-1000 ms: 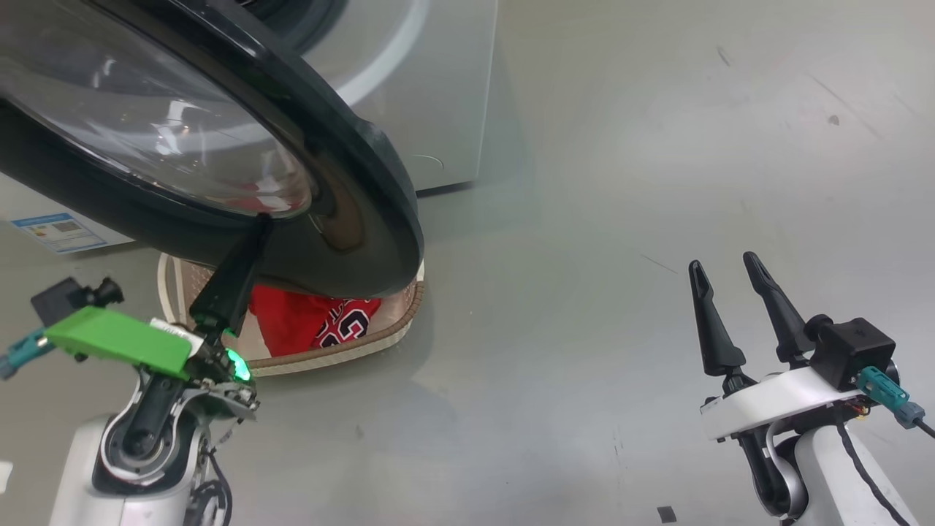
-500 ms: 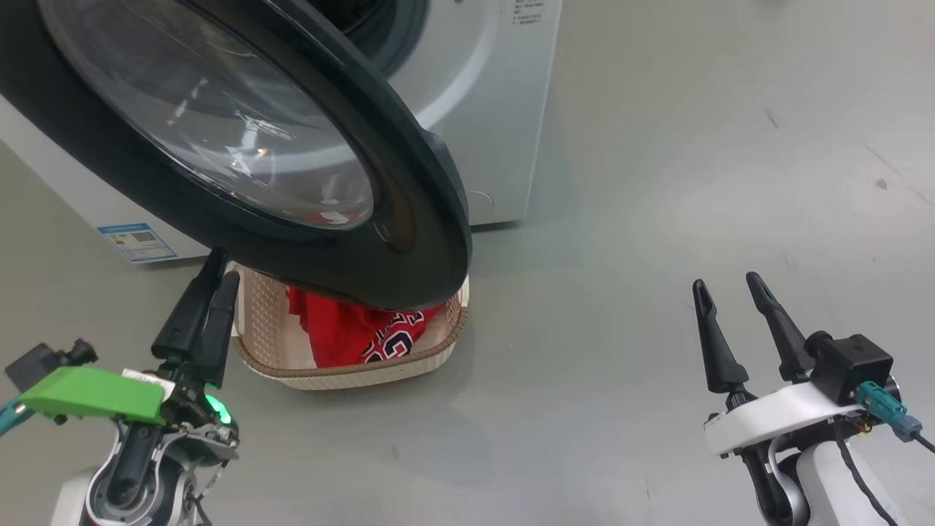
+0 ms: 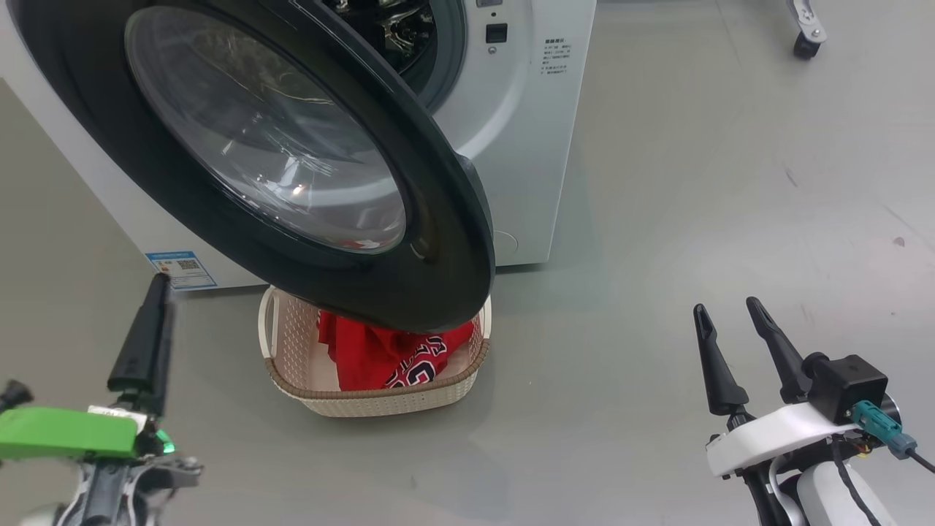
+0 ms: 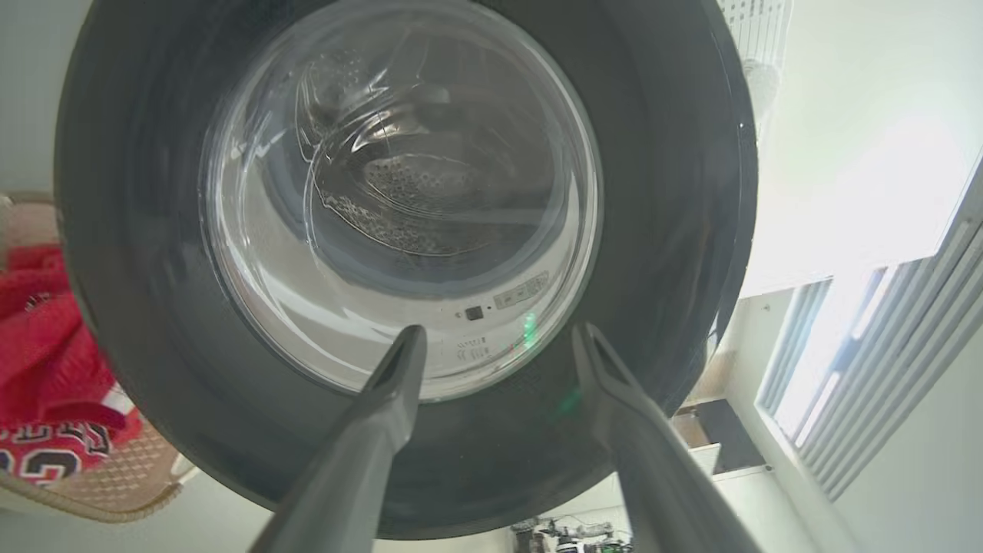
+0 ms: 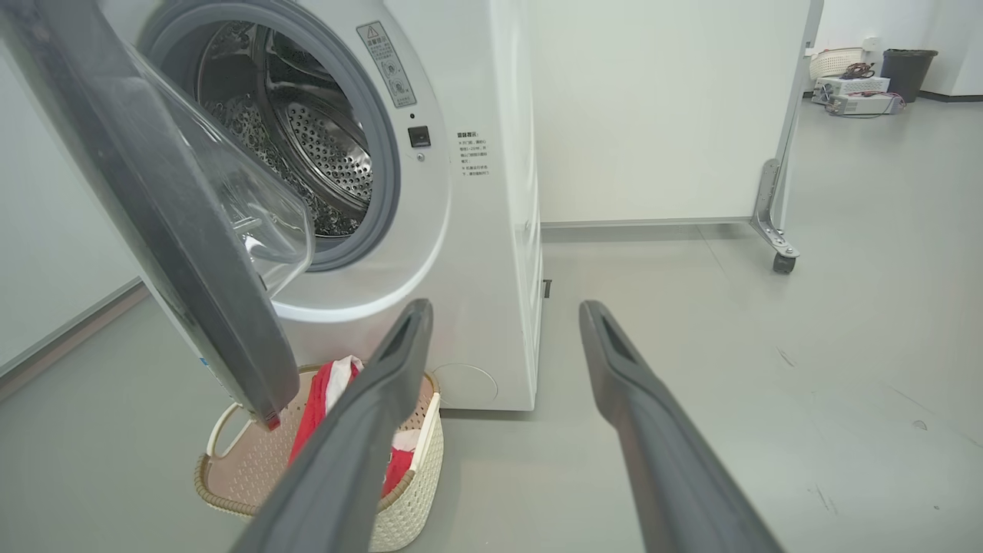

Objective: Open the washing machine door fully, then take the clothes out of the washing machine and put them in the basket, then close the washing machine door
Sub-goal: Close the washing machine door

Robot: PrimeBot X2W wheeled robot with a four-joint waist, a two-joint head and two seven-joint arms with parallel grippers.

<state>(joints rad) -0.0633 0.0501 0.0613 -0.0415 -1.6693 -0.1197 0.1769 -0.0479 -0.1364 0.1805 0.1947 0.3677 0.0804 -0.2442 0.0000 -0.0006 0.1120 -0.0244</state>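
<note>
Clothes [image 3: 387, 354] are in the basket [image 3: 380, 400]. Left hand [image 4: 499, 332] and right hand [image 3: 725, 305] are open, empty. I'd push the door [image 3: 438, 241] shut gently by its black rim

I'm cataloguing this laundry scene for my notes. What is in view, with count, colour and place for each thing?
washing machine: 1, white, standing behind the basket
drum: 1, perforated steel, inside the machine; no clothes seen in it
washing machine door: 1, black rim around clear glass, swung open above the basket
blue label: 1, blue and white, at the machine's lower corner
basket: 1, cream with a brown rim, on the floor under the door
clothes: red with black-and-white lettering, in the basket; number of pieces unclear
partition: 1, white, on castors, beside the machine
floor: grey
left hand: 1, dark fingers, open, empty, facing the door
right hand: 1, dark fingers, open, empty, over bare floor
</note>
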